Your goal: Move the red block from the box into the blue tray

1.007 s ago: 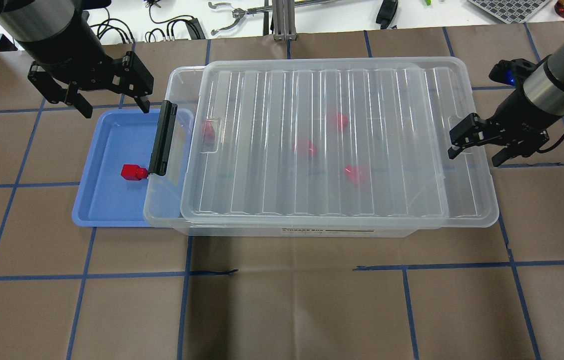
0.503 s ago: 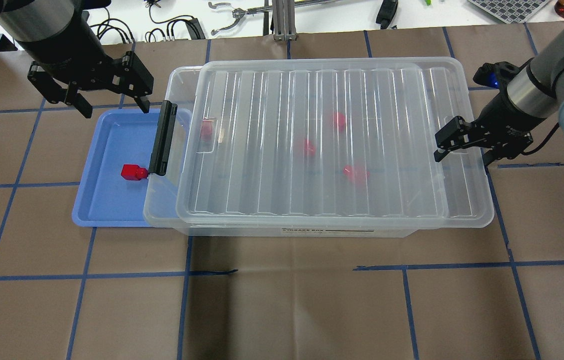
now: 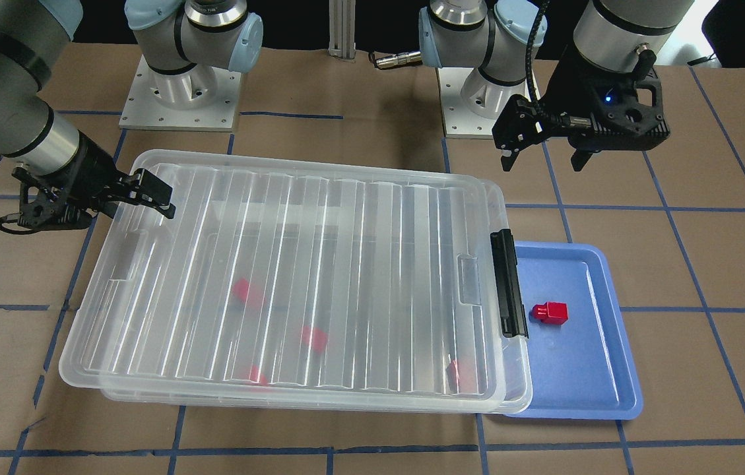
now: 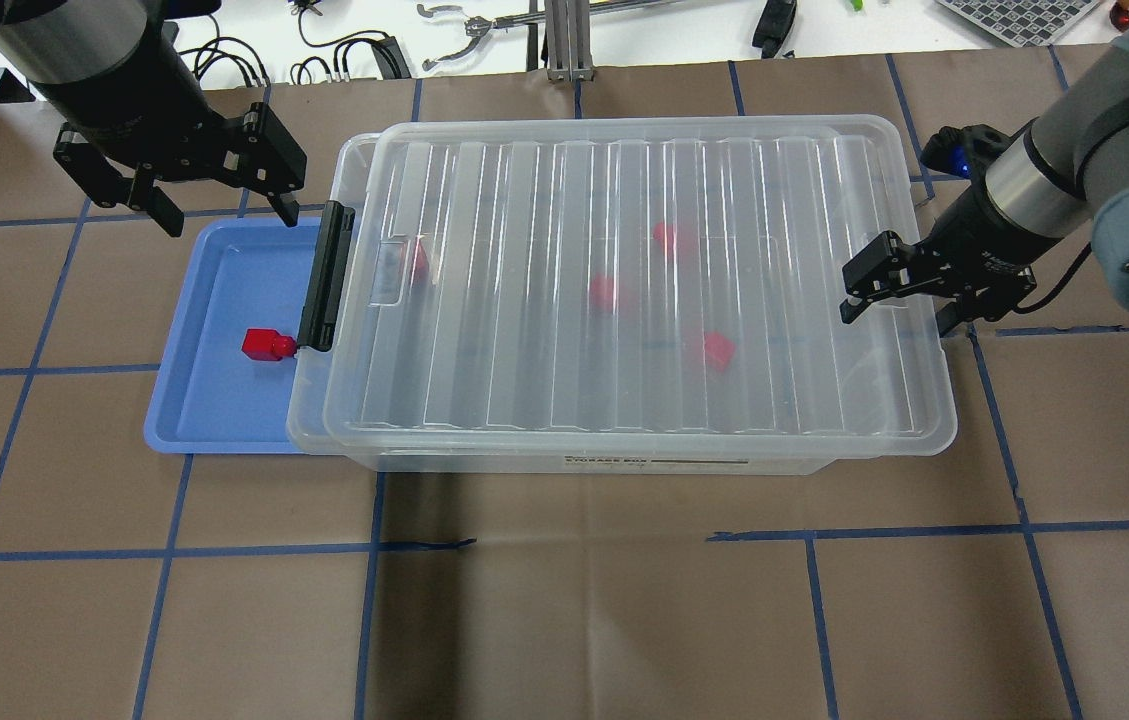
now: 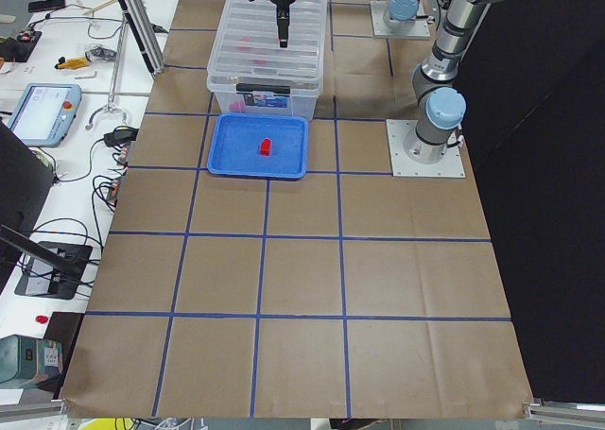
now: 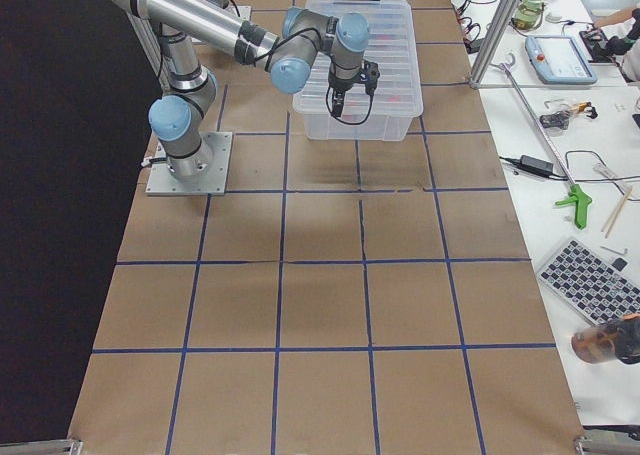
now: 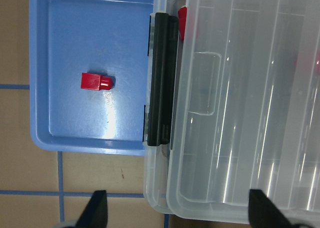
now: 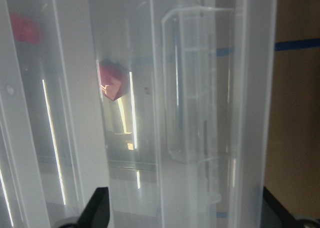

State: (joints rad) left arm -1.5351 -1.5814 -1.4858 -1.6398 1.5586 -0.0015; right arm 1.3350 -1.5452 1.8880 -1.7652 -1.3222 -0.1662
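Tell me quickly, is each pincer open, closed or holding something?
Left pincer: open, empty, near the blue tray.
Right pincer: open, empty, over the lid's end.

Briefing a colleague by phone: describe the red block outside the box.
Find the clear plastic box; a shallow blue plastic tray sits at the end with its black latch. The small red plastic block lies alone in it, its lookalikes blurred under the lid.
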